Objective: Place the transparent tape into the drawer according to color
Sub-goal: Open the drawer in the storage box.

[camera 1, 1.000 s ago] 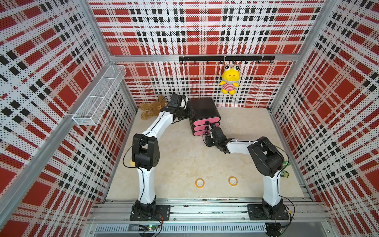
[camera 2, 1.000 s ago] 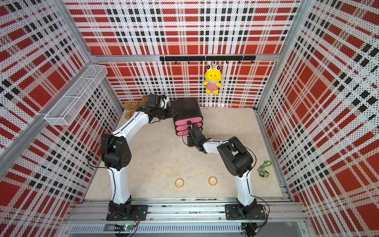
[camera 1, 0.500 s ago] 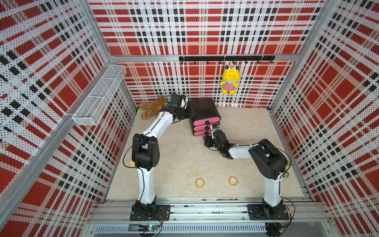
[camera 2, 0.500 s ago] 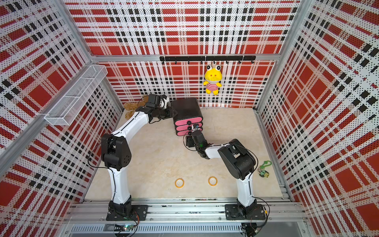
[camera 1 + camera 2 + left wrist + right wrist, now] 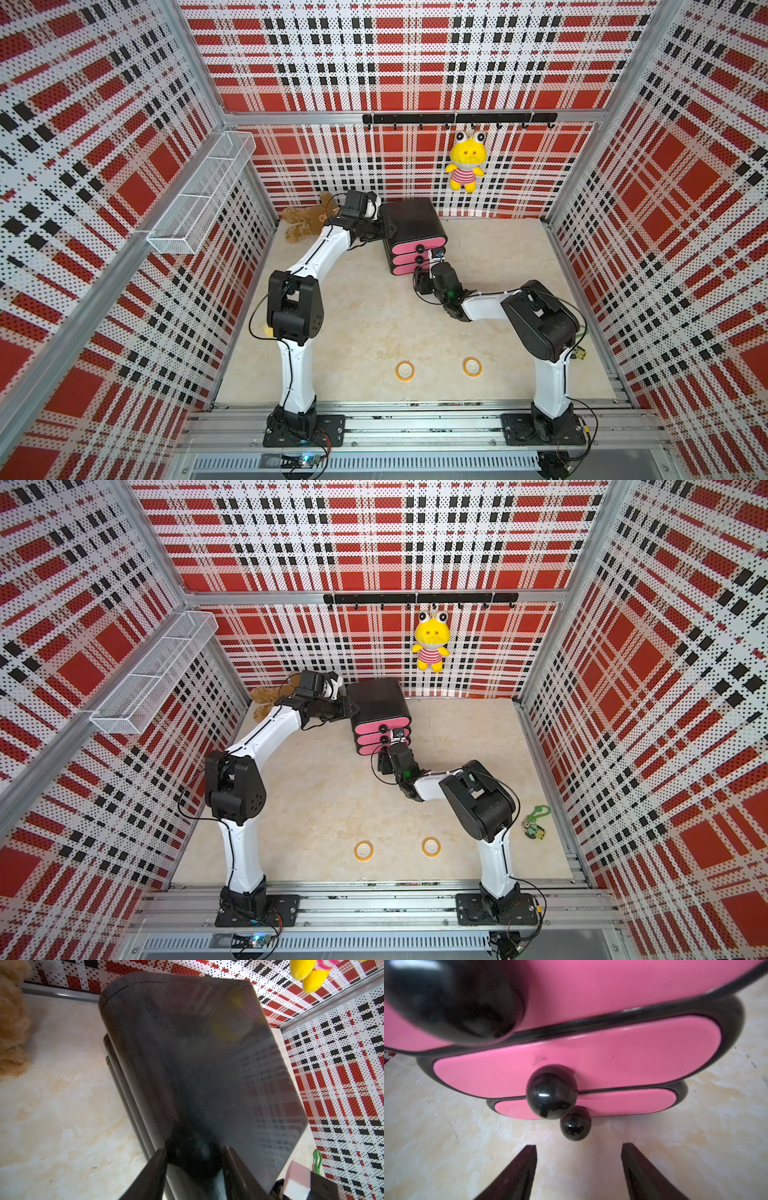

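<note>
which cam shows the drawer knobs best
The right wrist view: all three knobs appear large and close, the top one blurred. Both top views show them only as small dots. The left wrist view shows just the chest, its black shell, no knobs.

You had nothing legible to read: the drawer [image 5: 411, 222] and the tape [image 5: 404, 370] showed no text, label, brand or number you could make out in any view.

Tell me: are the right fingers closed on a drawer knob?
No: the right fingers stand apart with nothing between them, short of the lowest knob.
</note>
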Controlling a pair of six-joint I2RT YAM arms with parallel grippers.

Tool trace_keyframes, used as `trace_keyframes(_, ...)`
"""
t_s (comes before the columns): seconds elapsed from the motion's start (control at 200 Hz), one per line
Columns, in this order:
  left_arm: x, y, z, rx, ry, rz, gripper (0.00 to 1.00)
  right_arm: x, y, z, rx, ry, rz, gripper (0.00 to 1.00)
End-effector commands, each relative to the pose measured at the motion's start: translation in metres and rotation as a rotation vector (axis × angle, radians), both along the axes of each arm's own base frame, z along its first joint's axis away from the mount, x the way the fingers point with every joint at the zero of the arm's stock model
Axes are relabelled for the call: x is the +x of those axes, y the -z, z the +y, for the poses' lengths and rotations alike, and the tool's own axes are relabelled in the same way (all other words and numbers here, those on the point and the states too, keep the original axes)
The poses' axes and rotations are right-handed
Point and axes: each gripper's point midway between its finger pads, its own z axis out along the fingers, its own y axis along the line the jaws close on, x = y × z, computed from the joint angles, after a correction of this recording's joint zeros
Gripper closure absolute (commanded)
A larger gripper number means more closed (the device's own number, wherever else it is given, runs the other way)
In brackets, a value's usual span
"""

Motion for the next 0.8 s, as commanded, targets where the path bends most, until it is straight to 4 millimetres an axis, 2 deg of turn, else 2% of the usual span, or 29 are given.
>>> trace_keyframes(0.0,-0.023,0.061,-0.001,0.056,0.037,0.181,0.50,0.006,0.002,0.002,-0.022,0.010,-0.012,0.28)
trace_keyframes(0.205,-0.022,0.061,0.001,0.055,0.035,0.182,0.50,0.008,0.007,0.009,-0.019,-0.009,0.004,0.29)
trace_keyframes(0.471,-0.021,0.063,0.002,0.053,0.035,0.184,0.50,0.002,0.022,0.009,-0.031,-0.019,0.050,0.30)
trace_keyframes(0.792,-0.020,0.061,0.003,0.050,0.034,0.182,0.50,0.012,0.022,0.013,-0.050,-0.012,0.036,0.31)
